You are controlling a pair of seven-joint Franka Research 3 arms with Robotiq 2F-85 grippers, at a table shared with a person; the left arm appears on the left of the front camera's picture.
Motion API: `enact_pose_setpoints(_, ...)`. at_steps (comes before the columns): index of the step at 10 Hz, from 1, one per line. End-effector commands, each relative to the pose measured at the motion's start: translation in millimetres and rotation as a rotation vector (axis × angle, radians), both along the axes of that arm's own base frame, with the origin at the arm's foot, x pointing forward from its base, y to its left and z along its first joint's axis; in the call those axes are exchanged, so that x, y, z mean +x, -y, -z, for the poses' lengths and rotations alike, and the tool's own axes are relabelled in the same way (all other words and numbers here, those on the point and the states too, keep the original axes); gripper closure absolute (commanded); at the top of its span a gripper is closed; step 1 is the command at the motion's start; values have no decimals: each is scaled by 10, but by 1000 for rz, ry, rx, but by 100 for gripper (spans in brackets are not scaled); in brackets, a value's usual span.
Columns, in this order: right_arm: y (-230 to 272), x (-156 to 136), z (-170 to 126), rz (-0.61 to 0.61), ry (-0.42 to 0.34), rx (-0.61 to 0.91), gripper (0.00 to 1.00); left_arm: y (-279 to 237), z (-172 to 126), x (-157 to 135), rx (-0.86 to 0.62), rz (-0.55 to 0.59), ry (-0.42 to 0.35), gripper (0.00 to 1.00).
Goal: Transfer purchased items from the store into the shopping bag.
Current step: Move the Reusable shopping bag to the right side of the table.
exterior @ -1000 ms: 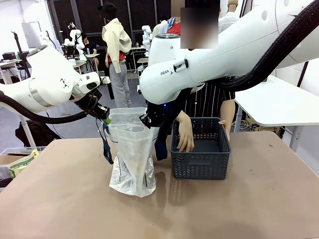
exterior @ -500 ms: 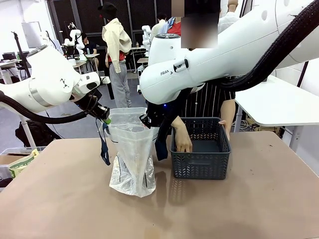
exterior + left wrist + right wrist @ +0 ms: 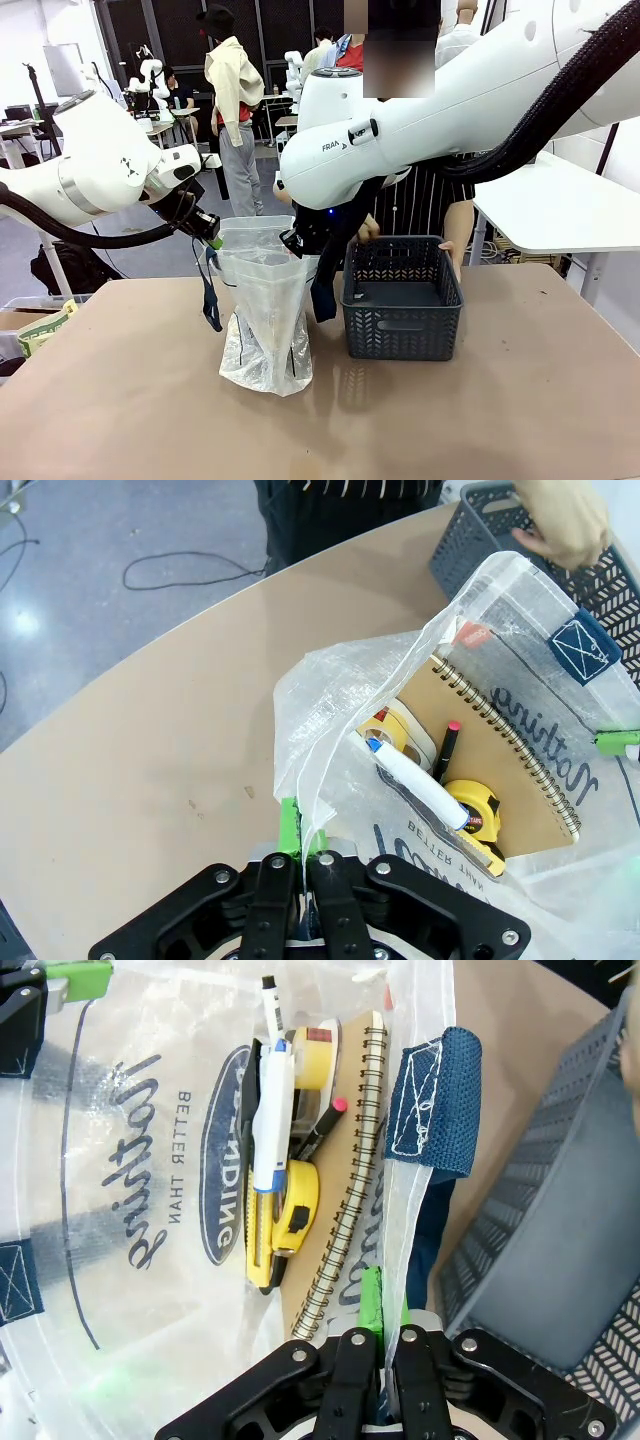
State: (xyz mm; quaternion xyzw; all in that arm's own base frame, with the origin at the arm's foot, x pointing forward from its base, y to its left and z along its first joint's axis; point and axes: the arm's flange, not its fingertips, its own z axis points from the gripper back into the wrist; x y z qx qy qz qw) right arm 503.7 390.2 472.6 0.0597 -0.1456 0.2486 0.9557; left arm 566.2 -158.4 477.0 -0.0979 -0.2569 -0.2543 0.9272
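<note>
The shopping bag (image 3: 265, 310) stands upright on the table, its mouth held wide between my two grippers. My left gripper (image 3: 207, 232) is shut on its left rim and my right gripper (image 3: 293, 245) on its right rim. The left wrist view looks down past my left gripper (image 3: 305, 845) into the bag. The purchased items lie inside: a brown spiral notebook (image 3: 500, 770), a white marker (image 3: 415, 780), a yellow tape measure (image 3: 475, 820) and a tape roll (image 3: 400, 730). My right gripper (image 3: 385, 1320) pinches the rim beside the notebook (image 3: 350, 1230). The store, a grey basket (image 3: 402, 300), stands right of the bag, showing bare floor. A person's hand (image 3: 368, 228) hovers over its far left rim.
The person stands behind the basket at the table's far side. A blue strap handle (image 3: 212, 295) hangs down the bag's left side. My right arm's white links (image 3: 420, 130) cross above the basket. A white side table (image 3: 560, 215) stands at the right.
The person's hand has risen out of the basket to above its far left rim. Both grippers and the bag have stayed put.
</note>
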Motion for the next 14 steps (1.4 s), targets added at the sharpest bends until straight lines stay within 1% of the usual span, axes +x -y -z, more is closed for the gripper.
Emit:
enact_pose_setpoints(1, 7, -14, 13, 1, 1, 0, 100, -16, -5, 6, 0, -3, 1, 100)
enact_pose_setpoints(14, 7, -14, 13, 1, 1, 0, 100, -16, -5, 6, 0, -3, 1, 100)
